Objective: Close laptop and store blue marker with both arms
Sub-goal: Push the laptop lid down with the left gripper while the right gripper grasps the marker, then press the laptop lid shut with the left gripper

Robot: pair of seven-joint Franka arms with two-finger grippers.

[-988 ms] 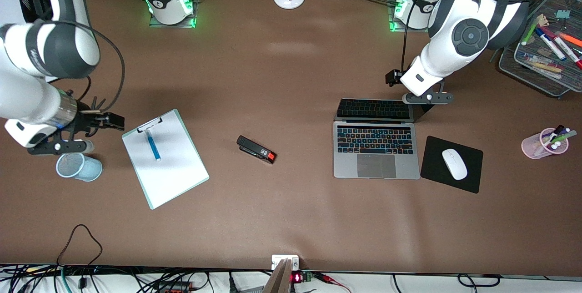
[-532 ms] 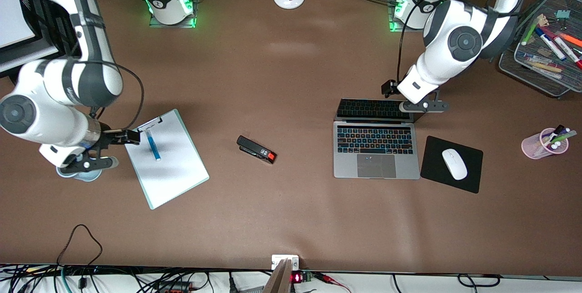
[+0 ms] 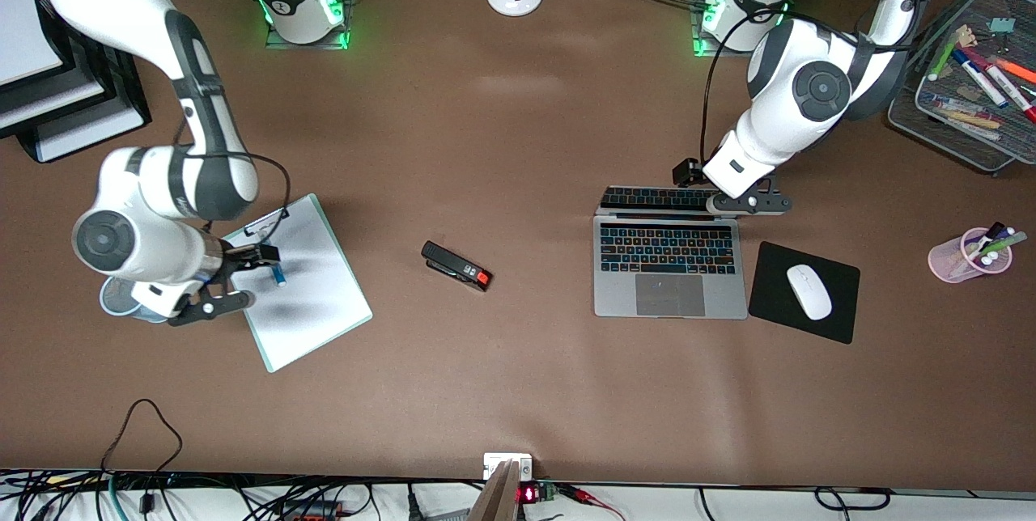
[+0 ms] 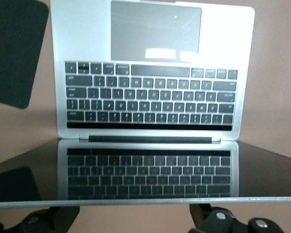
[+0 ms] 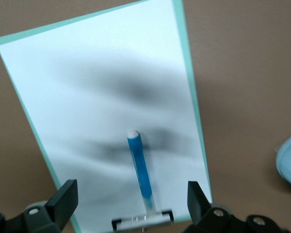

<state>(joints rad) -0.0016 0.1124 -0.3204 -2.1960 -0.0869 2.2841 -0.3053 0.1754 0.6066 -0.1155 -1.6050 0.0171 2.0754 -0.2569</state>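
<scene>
Blue marker (image 5: 139,171) (mostly hidden in front view) lies under right gripper (image 5: 131,201).

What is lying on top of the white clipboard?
The blue marker lies on the clipboard. The right gripper, open, hovers above it and hides most of the marker in the front view.

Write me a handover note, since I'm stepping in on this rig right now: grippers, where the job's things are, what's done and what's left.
Right gripper: open, over the white clipboard, fingers either side of the slim bright-blue marker lying on it.
Left gripper: at the top edge of the silver-grey laptop screen, which is tilted part-way down; its fingers are open.
Done: nothing finished.
Left: shut the lid, grasp the marker, store it. The light-blue mesh cup beside the clipboard may be where it goes.
</scene>
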